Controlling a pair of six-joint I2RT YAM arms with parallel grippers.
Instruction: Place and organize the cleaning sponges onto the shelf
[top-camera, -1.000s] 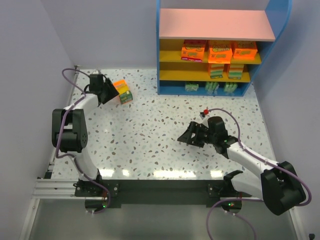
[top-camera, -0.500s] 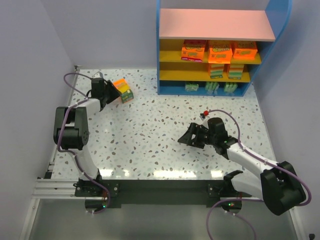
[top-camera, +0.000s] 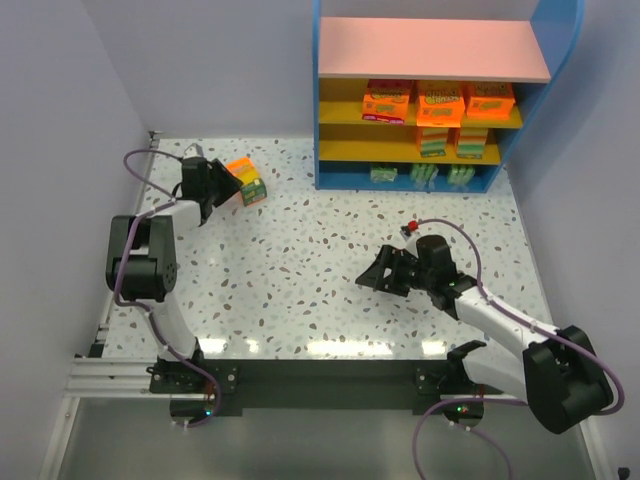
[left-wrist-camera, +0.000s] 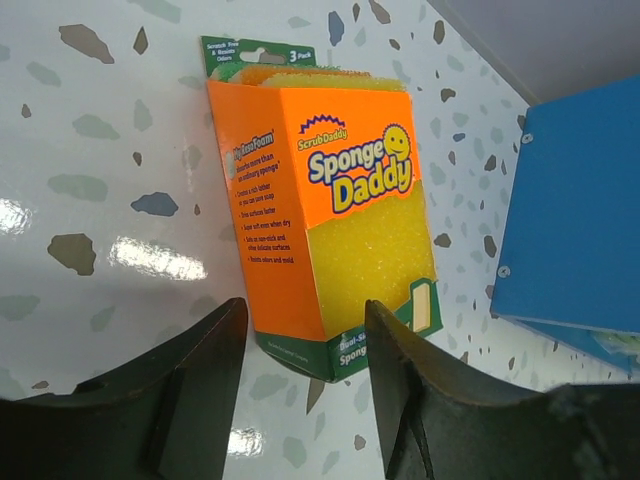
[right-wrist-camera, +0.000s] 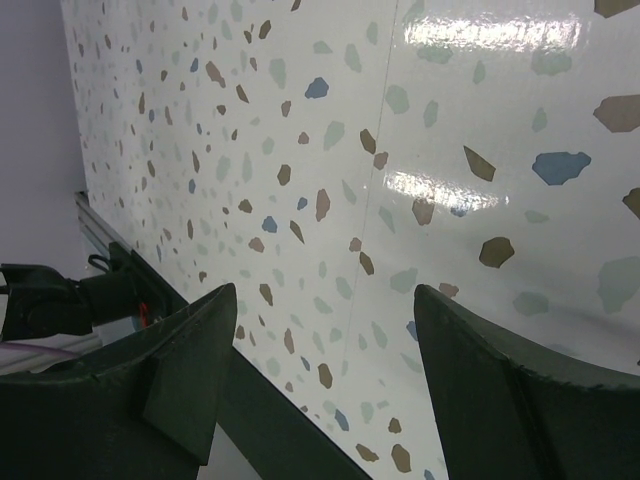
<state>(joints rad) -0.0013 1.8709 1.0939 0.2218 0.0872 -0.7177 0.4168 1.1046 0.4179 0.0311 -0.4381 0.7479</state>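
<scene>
- Pale lilac walls (top-camera: 60, 120) close in a glossy white surface (top-camera: 300, 260) flecked with brown, grey and blue chips; its sheen throws back the lamps as bright patches.
- At the back, right of centre, you have the shelf (top-camera: 430, 48): a smooth blue frame, a flat pink top board and yellow tiers below it.
- Boxy orange packs (top-camera: 437, 103) sit in a row on its upper yellow tier. Two short stacks stand on the tier beneath, and small greenish ones line the bottom.
- One pack (left-wrist-camera: 330, 200) stands apart from these, on the far left of the surface, well away from the shelf. It is a tilted rectangular box with a bright orange card sleeve, a green header and base, and a porous yellow sponge face showing through the front.
- Your left hand (left-wrist-camera: 303, 330) has its matte black, curved fingers (left-wrist-camera: 200, 380) set either side of that pack's near lower end. One lies against the orange printed side and the other across the yellow face, not yet pinching it.
- From above, the pack (top-camera: 245, 180) juts out just past the left hand (top-camera: 218, 185), leaning over the surface.
- Your right hand (right-wrist-camera: 328, 300) hangs low over the bare middle of the surface, fingers spread wide with nothing between them.
- From above, the right hand (top-camera: 375, 275) points left, well apart from both shelf and pack.
- A thin purple cable (top-camera: 455, 232) loops over the right arm.
</scene>
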